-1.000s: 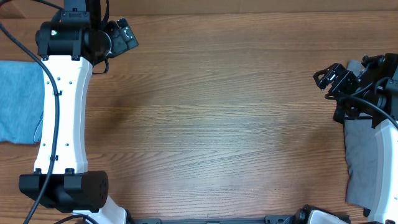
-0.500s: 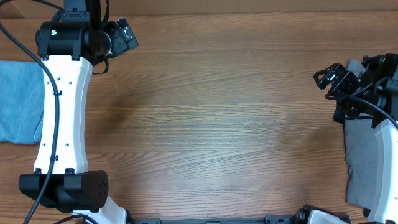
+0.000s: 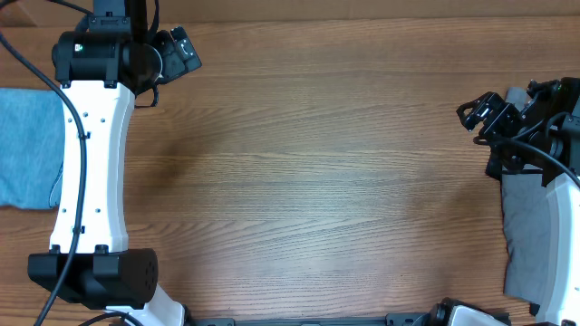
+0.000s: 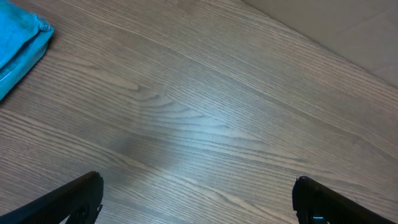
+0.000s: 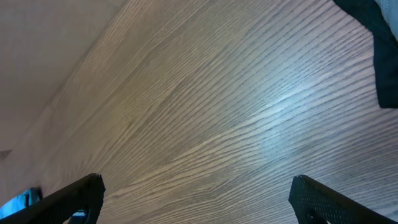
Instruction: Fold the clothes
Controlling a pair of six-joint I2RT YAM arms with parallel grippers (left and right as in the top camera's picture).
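Light blue clothes [image 3: 27, 149] lie folded flat at the table's left edge, partly behind my left arm; their corner [image 4: 18, 43] shows at the top left of the left wrist view. My left gripper [image 3: 181, 50] hangs at the back left, well apart from them, open [image 4: 199, 199] over bare wood. At the right edge my right gripper [image 3: 480, 116] also stands open [image 5: 196, 196], with only tabletop between its fingers.
A grey cloth [image 3: 526, 235] lies along the right edge under my right arm; its dark corner [image 5: 376, 43] shows in the right wrist view. The wooden table [image 3: 317, 181] spreads between both arms. A pale wall borders its far edge [image 4: 348, 25].
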